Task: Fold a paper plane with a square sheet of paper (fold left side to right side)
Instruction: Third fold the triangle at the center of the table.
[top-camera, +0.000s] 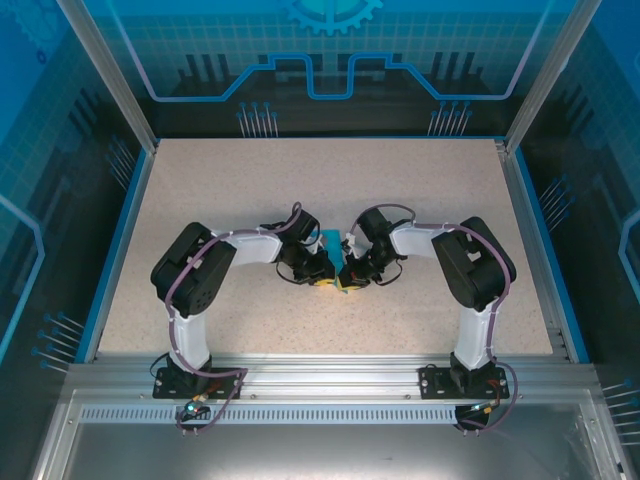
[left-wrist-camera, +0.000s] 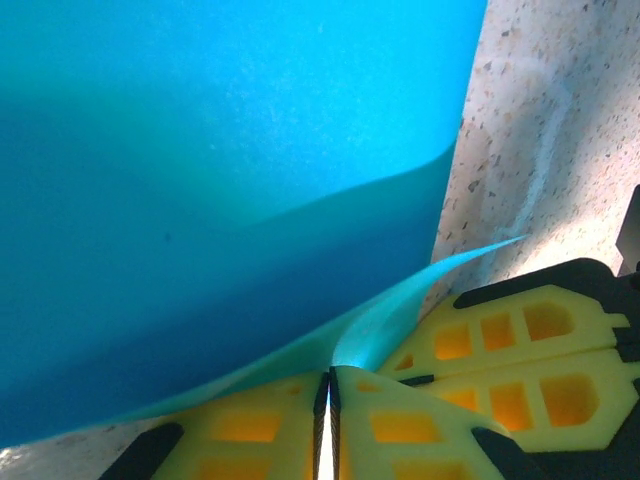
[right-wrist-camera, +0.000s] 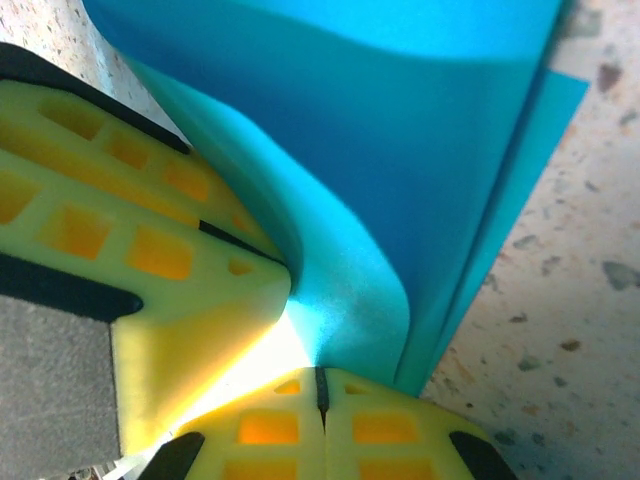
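The square sheet of paper (top-camera: 331, 243) is bright blue and lies at the table's middle, mostly hidden under the two wrists. In the left wrist view the sheet (left-wrist-camera: 220, 150) lies close ahead, and its near edge curls up into my left gripper (left-wrist-camera: 330, 372), whose yellow jaws are shut on it. In the right wrist view the sheet (right-wrist-camera: 400, 150) lies in two layers, and a raised curl runs down into my right gripper (right-wrist-camera: 321, 372), shut on it. The grippers (top-camera: 322, 277) (top-camera: 348, 280) meet tip to tip. The right fingers (left-wrist-camera: 520, 360) and the left fingers (right-wrist-camera: 150, 230) each appear in the other arm's wrist view.
The speckled beige table (top-camera: 250, 190) has blue rails on the left and right sides and an aluminium frame along the near edge. Both arms bend inward from their bases. Bare tabletop (right-wrist-camera: 560, 330) lies right of the paper.
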